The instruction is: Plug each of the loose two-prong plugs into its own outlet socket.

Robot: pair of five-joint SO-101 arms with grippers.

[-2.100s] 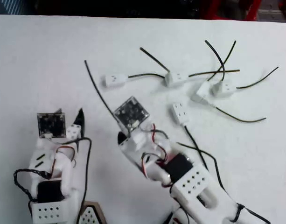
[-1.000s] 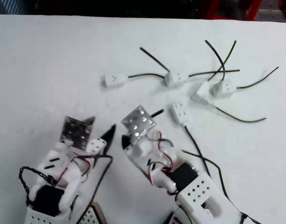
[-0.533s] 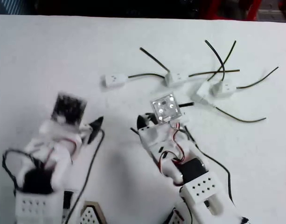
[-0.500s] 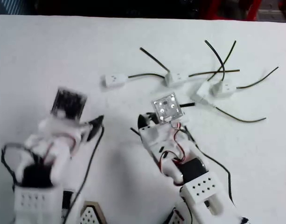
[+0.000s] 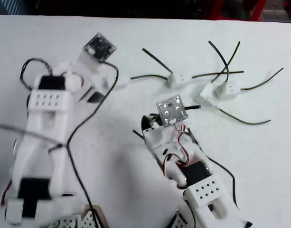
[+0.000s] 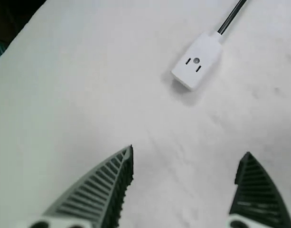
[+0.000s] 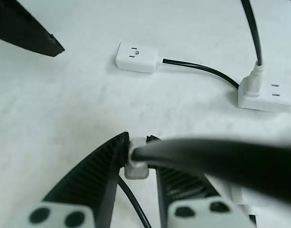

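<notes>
Plug is clamped in the right gripper near the table centre, apart from the free socket, which lies just ahead of the left gripper, spread wide; step looks like pre-insertion, so next: left pins socket, right lines prongs up with slots.

Bright, even overhead light is washing out the white table, w/ the room behind it sitting dark. Soft, short shadows are falling beside the socket, & the metal plate is catching glare.
</notes>
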